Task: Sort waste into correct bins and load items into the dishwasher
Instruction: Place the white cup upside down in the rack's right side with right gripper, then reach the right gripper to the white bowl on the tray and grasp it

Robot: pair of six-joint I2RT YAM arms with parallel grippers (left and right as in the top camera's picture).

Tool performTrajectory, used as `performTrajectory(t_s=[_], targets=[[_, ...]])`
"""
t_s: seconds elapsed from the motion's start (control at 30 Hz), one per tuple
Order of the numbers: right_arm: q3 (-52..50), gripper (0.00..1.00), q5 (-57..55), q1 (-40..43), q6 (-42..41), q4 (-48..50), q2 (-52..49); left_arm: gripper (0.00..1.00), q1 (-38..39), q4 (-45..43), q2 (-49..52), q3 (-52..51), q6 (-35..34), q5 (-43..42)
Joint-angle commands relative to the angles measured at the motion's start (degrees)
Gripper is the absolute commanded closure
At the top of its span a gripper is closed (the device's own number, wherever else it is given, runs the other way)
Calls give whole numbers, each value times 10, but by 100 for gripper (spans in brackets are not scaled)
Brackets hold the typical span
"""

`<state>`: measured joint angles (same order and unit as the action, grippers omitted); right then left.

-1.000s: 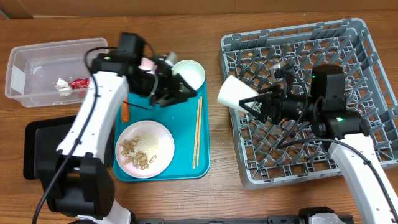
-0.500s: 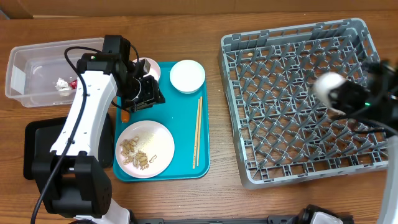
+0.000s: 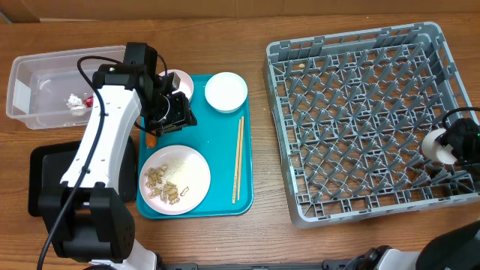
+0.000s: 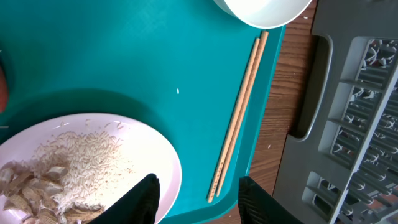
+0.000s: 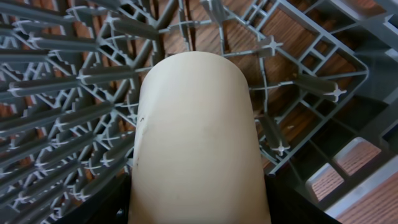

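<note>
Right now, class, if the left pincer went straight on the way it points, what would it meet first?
Probably the teal tray, on the bare strip between the plate and the chopsticks. The left pincer hangs open above it. Depth is unclear, so the chopsticks' near ends might be touched first.

The overhead camera looks straight down from high up on the whole table (image 3: 255, 30). The left wrist camera faces down, close over the teal tray (image 4: 124, 56) and chopsticks (image 4: 239, 118), which overhead also shows. The right wrist camera looks closely along the cup (image 5: 196, 143) into the grey rack (image 5: 56, 93).
</note>
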<state>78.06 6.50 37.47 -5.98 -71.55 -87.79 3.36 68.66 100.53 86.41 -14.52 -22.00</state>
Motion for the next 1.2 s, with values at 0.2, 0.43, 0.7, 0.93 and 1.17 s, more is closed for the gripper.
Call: performTrajectory(t_s=[0.2, 0.43, 0.7, 0.93, 1.17], targets=[[10, 0, -21, 2, -14, -1, -7, 53, 2, 1, -5, 9, 10, 3], [11, 0, 61, 2, -17, 6, -7, 52, 2, 1, -5, 9, 10, 11], [11, 1, 184, -12, 20, 9, 3, 52, 2, -15, -5, 9, 10, 16], [11, 3, 247, -150, 80, 17, 44, 51, 17, -88, -5, 8, 5, 41], [11, 6, 243, -358, 79, 88, 48, 49, 37, -92, -5, 7, -14, 105]])
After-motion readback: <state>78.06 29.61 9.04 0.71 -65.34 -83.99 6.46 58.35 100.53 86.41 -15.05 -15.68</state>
